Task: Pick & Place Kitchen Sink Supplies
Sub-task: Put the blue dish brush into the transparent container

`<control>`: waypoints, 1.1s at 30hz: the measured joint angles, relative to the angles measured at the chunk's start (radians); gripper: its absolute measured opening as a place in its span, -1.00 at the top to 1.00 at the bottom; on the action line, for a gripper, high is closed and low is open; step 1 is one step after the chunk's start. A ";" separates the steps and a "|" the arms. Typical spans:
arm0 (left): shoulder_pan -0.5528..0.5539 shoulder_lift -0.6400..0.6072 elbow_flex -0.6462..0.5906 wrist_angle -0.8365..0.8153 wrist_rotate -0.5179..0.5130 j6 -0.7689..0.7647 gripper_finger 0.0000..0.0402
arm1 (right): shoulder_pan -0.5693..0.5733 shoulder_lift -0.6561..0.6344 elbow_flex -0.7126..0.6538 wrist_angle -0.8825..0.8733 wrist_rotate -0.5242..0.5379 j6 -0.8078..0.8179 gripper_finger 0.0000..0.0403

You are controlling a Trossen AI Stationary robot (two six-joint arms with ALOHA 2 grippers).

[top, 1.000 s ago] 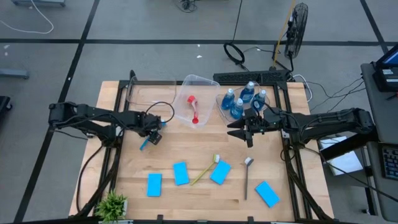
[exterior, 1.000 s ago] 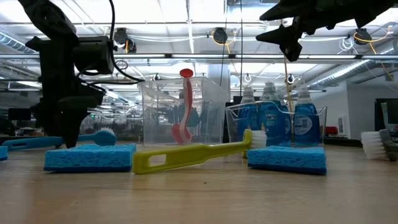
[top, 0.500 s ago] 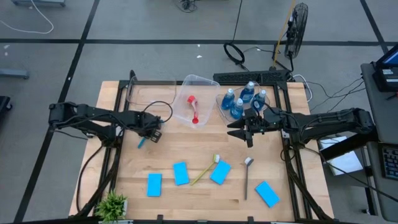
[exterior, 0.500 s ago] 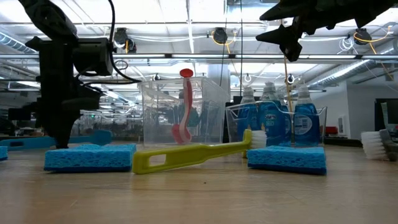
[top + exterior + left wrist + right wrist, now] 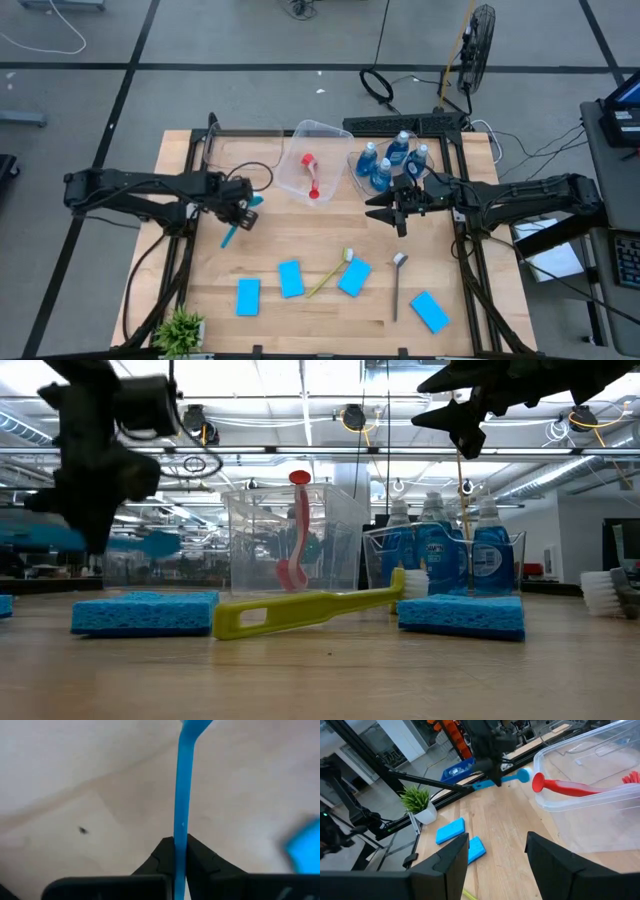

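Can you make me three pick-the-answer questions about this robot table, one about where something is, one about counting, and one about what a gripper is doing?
1. Where is the red long-handled brush?
A. in a clear plastic tub
B. on the bare wood
C. in the right gripper

2. How many flat bright-blue sponges lie on the table?
A. two
B. four
C. six

3. What is the left gripper doing?
A. hanging open
B. shut on the blue long-handled brush
C. holding a sponge

Answers: 1 A, the red long-handled brush stands inside the clear plastic tub. 2 B, four flat bright-blue sponges show in the high view. 3 B, the left gripper pinches the blue long-handled brush, lifted off the wood.
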 joint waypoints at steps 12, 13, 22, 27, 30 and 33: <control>-0.045 -0.218 0.153 0.269 0.212 0.192 0.91 | 0.000 0.000 0.000 0.000 0.000 -0.025 0.08; -0.053 -0.231 0.153 0.326 0.215 0.200 0.91 | 0.000 0.000 0.000 0.000 0.000 -0.026 0.08; -0.117 -0.250 0.153 0.819 0.222 0.270 0.91 | 0.000 0.000 0.000 0.000 0.000 -0.038 0.08; -0.119 -0.245 0.153 1.003 0.112 0.215 0.91 | 0.000 0.000 0.000 0.000 0.000 -0.043 0.08; -0.119 -0.246 0.153 1.061 -0.036 0.162 0.91 | 0.000 0.000 0.000 0.001 0.000 -0.045 0.08; -0.119 -0.245 0.153 1.092 -0.187 0.076 0.91 | 0.000 0.000 0.000 0.001 0.000 -0.045 0.08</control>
